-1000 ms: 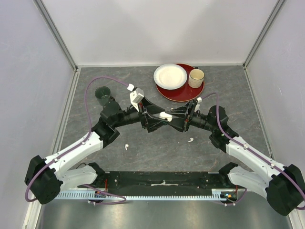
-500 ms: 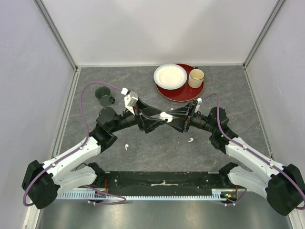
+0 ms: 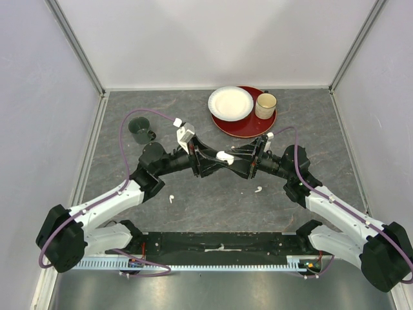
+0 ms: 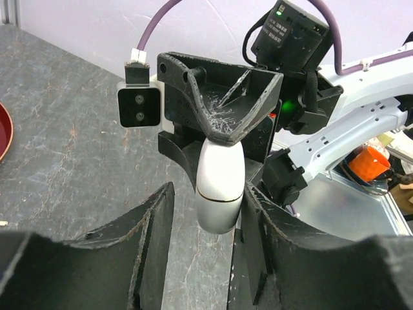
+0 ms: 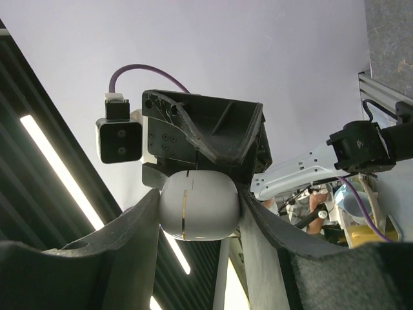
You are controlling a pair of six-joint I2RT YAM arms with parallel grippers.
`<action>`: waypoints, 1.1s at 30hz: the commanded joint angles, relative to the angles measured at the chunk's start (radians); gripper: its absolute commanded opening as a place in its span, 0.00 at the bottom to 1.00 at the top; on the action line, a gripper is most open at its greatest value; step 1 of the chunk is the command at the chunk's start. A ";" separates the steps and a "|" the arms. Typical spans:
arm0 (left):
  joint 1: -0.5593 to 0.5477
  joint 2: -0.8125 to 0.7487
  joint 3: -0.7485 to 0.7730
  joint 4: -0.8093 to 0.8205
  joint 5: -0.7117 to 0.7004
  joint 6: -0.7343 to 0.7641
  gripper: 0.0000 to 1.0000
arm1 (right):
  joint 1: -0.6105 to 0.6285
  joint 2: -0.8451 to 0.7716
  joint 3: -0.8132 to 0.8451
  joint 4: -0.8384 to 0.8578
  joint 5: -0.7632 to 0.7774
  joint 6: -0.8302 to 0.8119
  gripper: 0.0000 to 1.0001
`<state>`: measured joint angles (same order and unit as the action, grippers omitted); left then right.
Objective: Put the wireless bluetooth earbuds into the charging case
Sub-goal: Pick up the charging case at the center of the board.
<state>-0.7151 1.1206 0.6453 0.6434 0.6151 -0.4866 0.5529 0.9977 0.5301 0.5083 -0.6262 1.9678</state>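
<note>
The white charging case (image 3: 224, 155) hangs above the table's middle, closed, with its seam showing. My right gripper (image 3: 233, 159) is shut on the case (image 5: 199, 205), with both fingers pressed on its sides. My left gripper (image 3: 215, 161) faces it from the left. Its jaws are open round the case's other end (image 4: 220, 187), with a gap at one finger and the other finger close against the case. One white earbud (image 3: 171, 198) lies on the table at the near left and another (image 3: 258, 189) at the near right. The other earbuds are out of view.
A red plate (image 3: 248, 126) at the back holds a white bowl (image 3: 230, 103) and a beige mug (image 3: 265, 104). A dark green cup (image 3: 140, 128) stands at the back left. Grey walls close the table on three sides.
My left wrist drew a little to the left, then came back right toward the case. The right arm and the case have stayed in place.
</note>
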 commanded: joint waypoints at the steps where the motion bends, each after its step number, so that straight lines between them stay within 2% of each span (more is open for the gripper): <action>1: -0.003 0.011 0.040 0.081 0.026 -0.035 0.50 | 0.005 -0.014 -0.008 0.070 0.005 0.074 0.00; 3: -0.003 0.019 0.040 0.102 0.034 -0.049 0.50 | 0.005 -0.011 -0.009 0.070 0.005 0.074 0.00; 13: -0.009 0.054 0.054 0.133 0.057 -0.072 0.29 | 0.004 -0.016 -0.018 0.079 0.003 0.086 0.00; 18: -0.014 0.070 0.059 0.159 0.063 -0.086 0.32 | 0.004 -0.014 -0.016 0.084 0.003 0.089 0.00; 21: -0.021 0.082 0.059 0.188 0.063 -0.101 0.37 | 0.005 -0.018 -0.022 0.088 0.011 0.095 0.00; 33: -0.049 0.099 0.045 0.277 0.008 -0.125 0.38 | 0.007 -0.037 -0.051 0.134 0.037 0.141 0.00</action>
<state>-0.7410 1.2179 0.6594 0.8272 0.6411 -0.5797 0.5468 0.9695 0.4847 0.5838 -0.5930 1.9858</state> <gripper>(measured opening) 0.390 0.540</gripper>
